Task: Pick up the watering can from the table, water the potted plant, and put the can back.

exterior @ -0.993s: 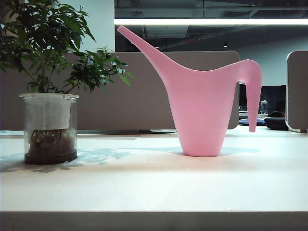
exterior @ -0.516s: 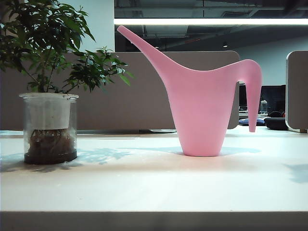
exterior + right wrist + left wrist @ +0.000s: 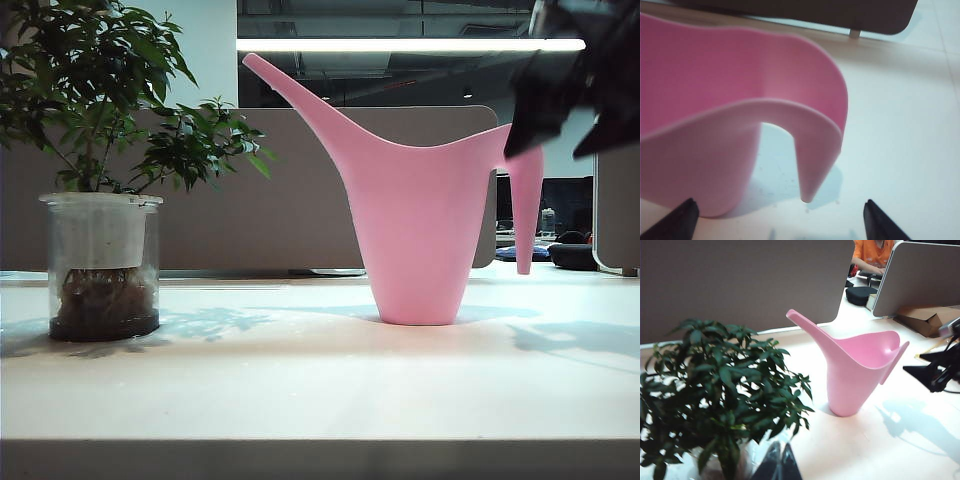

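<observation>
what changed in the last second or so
The right gripper has come into the exterior view from the upper right, fingers spread wide, above the curved handle of the tall pink plastic watering can; its shadow now falls on the off-white table. Can and leafy potted plant stayed put.

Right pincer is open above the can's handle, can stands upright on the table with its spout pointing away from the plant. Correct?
Not quite. The watering can points its spout toward the plant, as the exterior view shows. The rest holds: it stands upright on the table, and the right pincer is open above the handle.
</observation>
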